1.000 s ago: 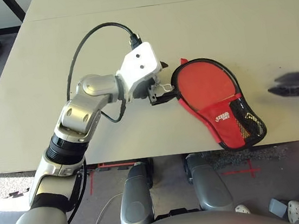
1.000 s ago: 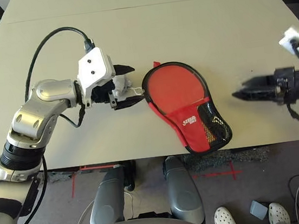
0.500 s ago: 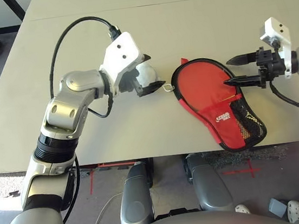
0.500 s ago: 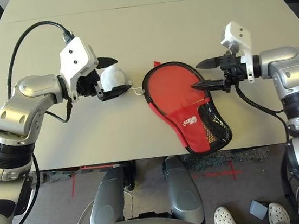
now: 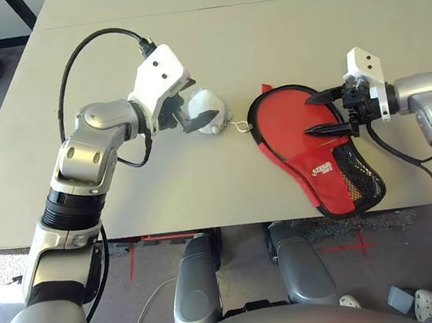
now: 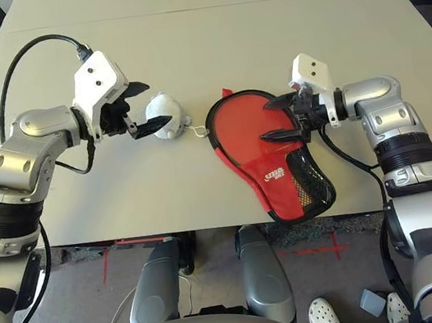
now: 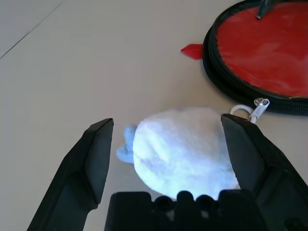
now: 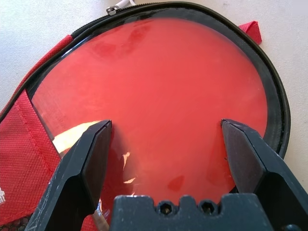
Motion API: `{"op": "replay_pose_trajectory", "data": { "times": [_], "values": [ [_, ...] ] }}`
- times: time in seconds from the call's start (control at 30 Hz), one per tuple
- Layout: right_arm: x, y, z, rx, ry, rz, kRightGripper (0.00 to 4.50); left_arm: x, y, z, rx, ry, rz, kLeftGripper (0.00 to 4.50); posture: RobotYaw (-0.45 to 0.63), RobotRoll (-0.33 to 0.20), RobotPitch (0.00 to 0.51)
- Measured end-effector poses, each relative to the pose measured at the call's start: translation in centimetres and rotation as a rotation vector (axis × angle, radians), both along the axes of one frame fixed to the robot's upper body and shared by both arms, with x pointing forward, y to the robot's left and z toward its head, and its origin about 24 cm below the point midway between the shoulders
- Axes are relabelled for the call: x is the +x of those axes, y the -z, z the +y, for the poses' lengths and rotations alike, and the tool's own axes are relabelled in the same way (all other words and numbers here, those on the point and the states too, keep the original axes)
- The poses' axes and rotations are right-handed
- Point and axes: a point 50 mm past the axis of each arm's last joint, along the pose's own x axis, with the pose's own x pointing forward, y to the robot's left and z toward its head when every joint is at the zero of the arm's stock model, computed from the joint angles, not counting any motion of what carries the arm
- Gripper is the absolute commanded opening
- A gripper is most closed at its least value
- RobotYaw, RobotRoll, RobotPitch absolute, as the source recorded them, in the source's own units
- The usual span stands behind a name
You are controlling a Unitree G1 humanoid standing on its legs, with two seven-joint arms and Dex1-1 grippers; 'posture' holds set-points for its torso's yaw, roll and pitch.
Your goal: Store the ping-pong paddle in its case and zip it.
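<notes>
The case (image 5: 325,183) lies flat on the table, red with a white logo and a black mesh pocket (image 5: 356,176). Inside its black zipper rim shows the round red face of the ping-pong paddle (image 5: 286,121); the handle is hidden under the red fabric. A white fluffy ball (image 5: 207,99) hangs by a cord from the zipper pull (image 7: 260,105), left of the case. My left gripper (image 6: 158,102) is open, with the ball (image 7: 180,149) between its fingers. My right gripper (image 6: 264,120) is open over the right side of the paddle's face (image 8: 163,86).
The table's front edge (image 5: 208,227) runs close under the case's narrow end. A seam (image 5: 221,7) crosses the table at the far side. A black cable (image 5: 78,68) loops off my left wrist.
The left gripper has drawn back to the left from the case's rim, uncovering the white ball. The right gripper has come in from the right edge to over the paddle's face.
</notes>
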Motion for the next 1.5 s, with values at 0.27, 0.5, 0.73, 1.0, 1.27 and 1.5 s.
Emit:
{"op": "replay_pose_trajectory", "data": {
  "times": [0.27,0.5,0.73,1.0,1.27,1.5],
  "values": [
    [-0.4,0.3,0.0,-0.007,0.001,-0.024,4.47,2.1,1.0,0.4,-0.104,-0.183,0.179,4.50,0.00,0.000,0.281],
    [-0.5,0.4,0.0,-0.008,0.010,-0.032,4.47,2.1,2.0,0.5,-0.106,-0.218,0.295,4.50,-0.01,0.000,0.283],
    [-0.5,0.4,0.0,-0.007,0.017,-0.036,4.47,0.4,2.6,-0.6,-0.102,-0.147,0.406,4.50,0.00,0.000,0.283],
    [-0.3,0.5,0.0,-0.003,0.022,-0.038,4.50,-0.7,3.0,-1.5,-0.108,-0.089,0.450,3.51,0.00,0.000,0.284],
    [-0.3,0.5,0.1,-0.015,0.018,-0.049,4.50,-0.7,2.8,-2.2,-0.078,-0.061,0.436,0.71,-0.01,0.000,0.285],
    [-0.5,0.8,0.0,-0.019,0.022,-0.051,4.50,2.4,1.2,-2.1,-0.042,-0.131,0.322,0.24,-0.03,0.000,0.283]
  ]
}}
